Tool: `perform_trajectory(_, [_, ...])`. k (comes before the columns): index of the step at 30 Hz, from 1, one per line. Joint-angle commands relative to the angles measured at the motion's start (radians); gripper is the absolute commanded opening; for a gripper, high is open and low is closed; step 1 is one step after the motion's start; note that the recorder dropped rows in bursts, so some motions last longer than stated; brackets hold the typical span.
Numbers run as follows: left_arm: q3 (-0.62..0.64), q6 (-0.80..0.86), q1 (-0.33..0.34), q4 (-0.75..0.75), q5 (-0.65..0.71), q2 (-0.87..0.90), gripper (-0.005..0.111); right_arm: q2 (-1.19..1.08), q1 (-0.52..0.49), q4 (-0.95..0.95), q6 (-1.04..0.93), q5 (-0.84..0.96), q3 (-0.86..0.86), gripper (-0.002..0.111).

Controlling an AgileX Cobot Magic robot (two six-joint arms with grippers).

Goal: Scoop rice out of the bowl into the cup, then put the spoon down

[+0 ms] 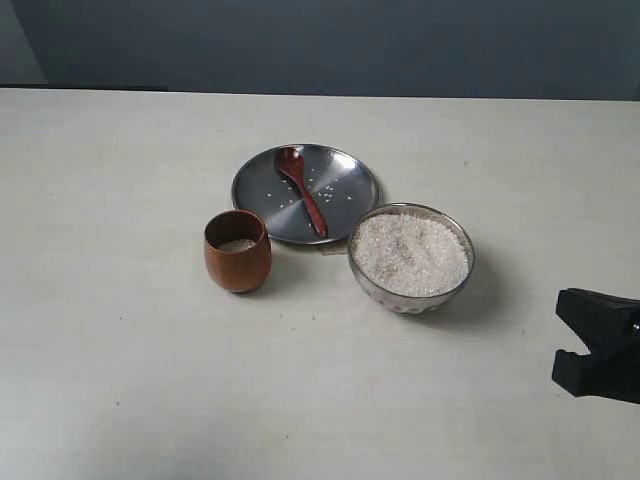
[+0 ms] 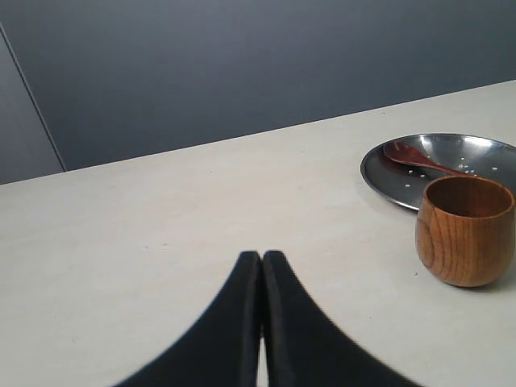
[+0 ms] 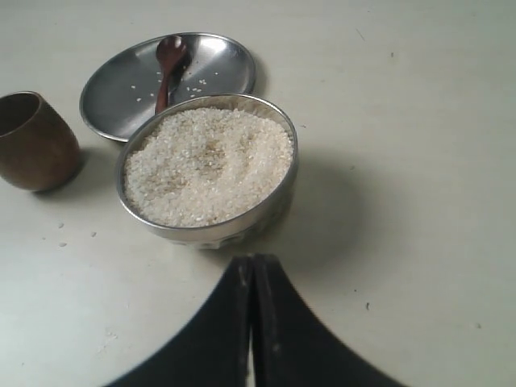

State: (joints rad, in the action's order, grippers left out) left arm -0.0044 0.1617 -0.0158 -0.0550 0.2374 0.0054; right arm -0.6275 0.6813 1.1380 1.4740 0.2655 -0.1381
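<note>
Exterior view — slim wooden spoon (image 1: pixel 303 192) on steel plate (image 1: pixel 352 212); left gripper (image 2: pixel 262 258), right gripper (image 3: pixel 252 263) closed

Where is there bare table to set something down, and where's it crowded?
Bare: wide table left of the cup, camera-side of cup and bowl, and beyond the plate. Crowded: cup, plate and bowl cluster together; the spoon lies on the plate.

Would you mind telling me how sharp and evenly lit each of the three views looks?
Exterior view: soft, even light, a faint shadow right of the bowl, mild sheen on the plate. Left wrist view: cup sharp, left gripper soft-edged. Right wrist view: rice crisp, right gripper blurred.
</note>
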Motion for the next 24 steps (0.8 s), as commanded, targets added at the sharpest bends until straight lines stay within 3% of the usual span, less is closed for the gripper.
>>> perform_trajectory(1, [0.004,0.035,-0.007,-0.011,0.003,-0.005,0.000,0.006,-0.001,0.004,-0.002,0.001,0.002,0.000])
perform_trajectory(24, [0.004,-0.079,-0.007,0.044,0.003,-0.005,0.000,0.006,-0.001,0.004,0.000,0.001,0.002,0.000])
